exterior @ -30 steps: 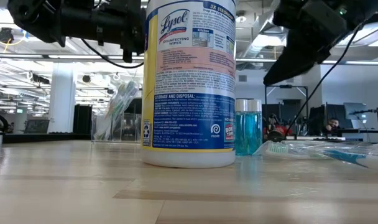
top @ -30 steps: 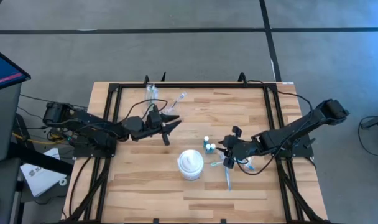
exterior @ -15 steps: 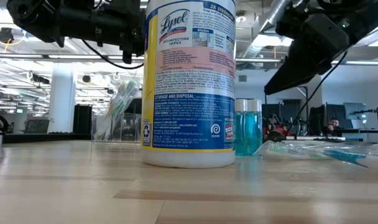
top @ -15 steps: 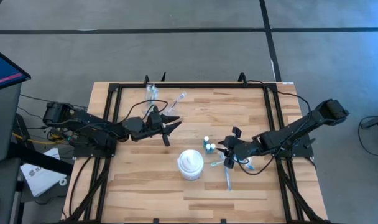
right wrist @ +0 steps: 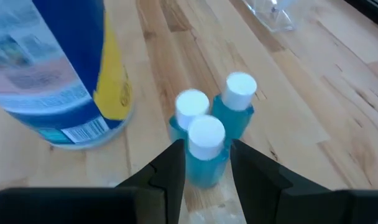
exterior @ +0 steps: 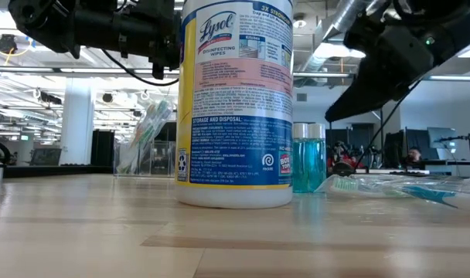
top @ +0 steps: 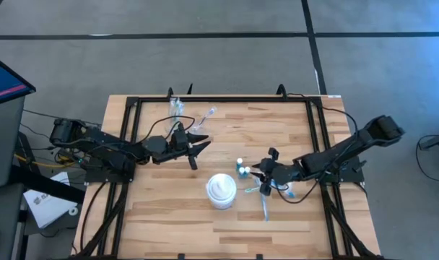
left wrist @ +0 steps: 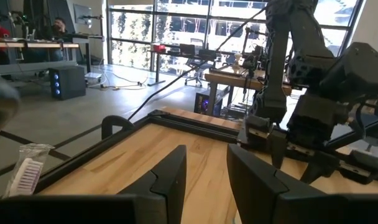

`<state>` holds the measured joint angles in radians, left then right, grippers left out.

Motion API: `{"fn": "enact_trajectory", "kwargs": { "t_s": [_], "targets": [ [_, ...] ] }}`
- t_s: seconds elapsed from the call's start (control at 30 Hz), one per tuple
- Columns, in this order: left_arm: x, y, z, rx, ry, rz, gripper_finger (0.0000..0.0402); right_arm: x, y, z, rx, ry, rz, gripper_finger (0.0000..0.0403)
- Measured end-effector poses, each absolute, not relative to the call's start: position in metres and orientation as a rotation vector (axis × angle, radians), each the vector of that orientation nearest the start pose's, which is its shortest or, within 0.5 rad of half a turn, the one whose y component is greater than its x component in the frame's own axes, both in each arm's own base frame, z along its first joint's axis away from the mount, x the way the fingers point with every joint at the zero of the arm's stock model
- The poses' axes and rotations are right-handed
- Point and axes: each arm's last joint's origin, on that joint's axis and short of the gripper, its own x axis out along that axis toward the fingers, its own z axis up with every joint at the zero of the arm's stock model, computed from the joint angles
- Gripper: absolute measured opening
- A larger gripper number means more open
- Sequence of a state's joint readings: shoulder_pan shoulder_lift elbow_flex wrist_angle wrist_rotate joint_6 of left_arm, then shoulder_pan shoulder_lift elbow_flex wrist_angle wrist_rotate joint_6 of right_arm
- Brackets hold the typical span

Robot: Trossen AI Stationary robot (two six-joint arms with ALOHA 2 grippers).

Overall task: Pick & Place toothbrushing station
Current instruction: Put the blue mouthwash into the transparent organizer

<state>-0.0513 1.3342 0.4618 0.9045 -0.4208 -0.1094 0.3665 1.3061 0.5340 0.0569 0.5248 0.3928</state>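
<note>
Three small blue white-capped tubes stand upright in a cluster right of the table's middle. My right gripper hangs open just above and right of them, tipped downward; in the right wrist view its fingers stand either side of the nearest tube without touching it. Wrapped toothbrushes lie flat on the table near that gripper. A clear cup holding toothbrushes stands at the far left. My left gripper waits open and level above the table's left half, nothing between its fingers.
A tall white Lysol wipes tub stands on the table just left of the tubes, close to my right gripper. A black frame runs round the tabletop. One wrapped toothbrush lies near the far edge. Bare wood shows along the near edge.
My right gripper has sunk a little toward the blue tubes and tipped further downward, its fingers staying the same distance apart.
</note>
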Motion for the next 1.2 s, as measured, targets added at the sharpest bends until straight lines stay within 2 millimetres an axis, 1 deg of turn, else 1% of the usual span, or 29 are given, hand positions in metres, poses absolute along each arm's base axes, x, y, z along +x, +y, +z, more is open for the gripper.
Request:
{"fn": "enact_trajectory", "kwargs": {
  "t_s": [0.2,0.3,0.6,0.77,0.87,1.0,1.1,1.2],
  "targets": [
    [0.256,-0.001,0.214,-0.116,-0.051,0.367,0.0111,0.237,0.072,0.154,0.044,0.651,-0.292,0.0122],
    [0.256,-0.001,0.214,-0.116,-0.051,0.367,0.0111,0.241,0.074,0.155,0.043,0.643,-0.288,0.0137],
    [0.256,-0.001,0.214,-0.117,-0.051,0.367,0.0111,0.243,0.073,0.154,0.042,0.646,-0.293,0.0200],
    [0.256,-0.001,0.214,-0.118,-0.051,0.367,0.0111,0.246,0.070,0.156,0.055,0.629,-0.308,0.0208],
    [0.256,-0.001,0.214,-0.118,-0.051,0.367,0.0111,0.246,0.068,0.156,0.058,0.630,-0.316,0.0200],
    [0.256,-0.001,0.214,-0.118,-0.051,0.367,0.0111,0.246,0.067,0.156,0.058,0.630,-0.316,0.0172],
    [0.256,-0.001,0.214,-0.118,-0.051,0.367,0.0111,0.246,0.068,0.156,0.052,0.631,-0.313,0.0140],
    [0.256,-0.001,0.214,-0.118,-0.051,0.367,0.0111,0.246,0.068,0.156,0.040,0.634,-0.305,0.0097]
  ]
}}
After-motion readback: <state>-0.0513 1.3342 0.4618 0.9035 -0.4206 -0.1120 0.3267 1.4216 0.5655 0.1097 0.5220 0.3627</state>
